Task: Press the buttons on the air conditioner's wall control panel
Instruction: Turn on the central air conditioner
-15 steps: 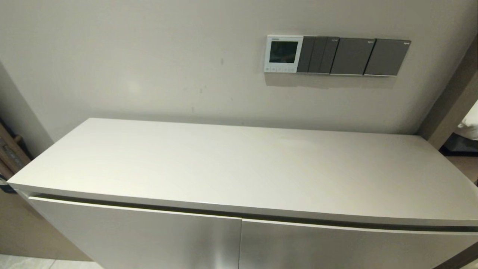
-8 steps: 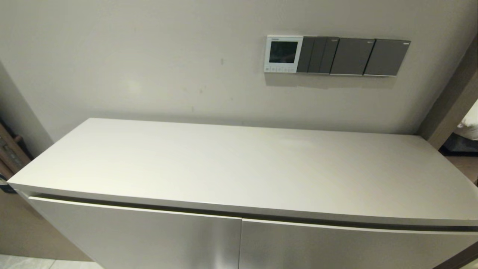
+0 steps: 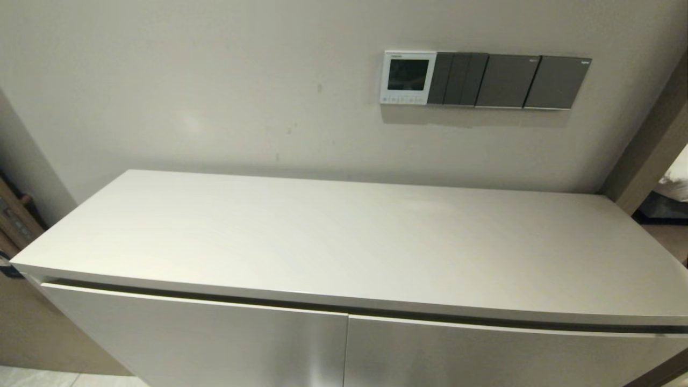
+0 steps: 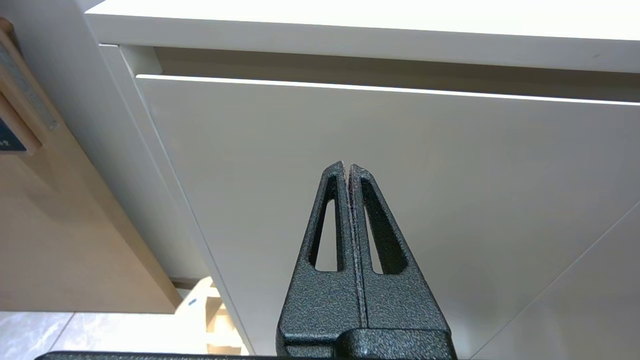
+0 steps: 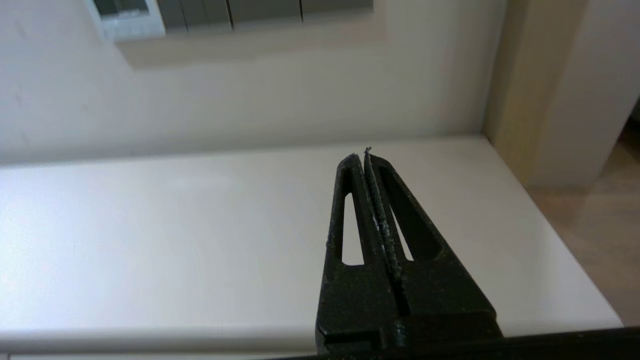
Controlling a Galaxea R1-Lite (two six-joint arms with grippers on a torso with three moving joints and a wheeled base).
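Note:
The white air conditioner control panel (image 3: pixel 407 77) hangs on the wall above the cabinet, its screen dark. A row of tiny pale buttons (image 3: pixel 402 99) runs along its bottom edge. Its lower edge also shows in the right wrist view (image 5: pixel 131 22). Neither gripper shows in the head view. My right gripper (image 5: pixel 361 156) is shut and empty, above the cabinet top's front right part, far from the panel. My left gripper (image 4: pixel 347 167) is shut and empty, low in front of the cabinet door (image 4: pixel 350 150).
Dark grey switch plates (image 3: pixel 508 80) sit right of the panel. A white cabinet top (image 3: pixel 344 242) stretches below the wall. A beige pillar (image 5: pixel 545 90) stands at the cabinet's right end. A wooden board (image 4: pixel 50 225) stands left of the cabinet.

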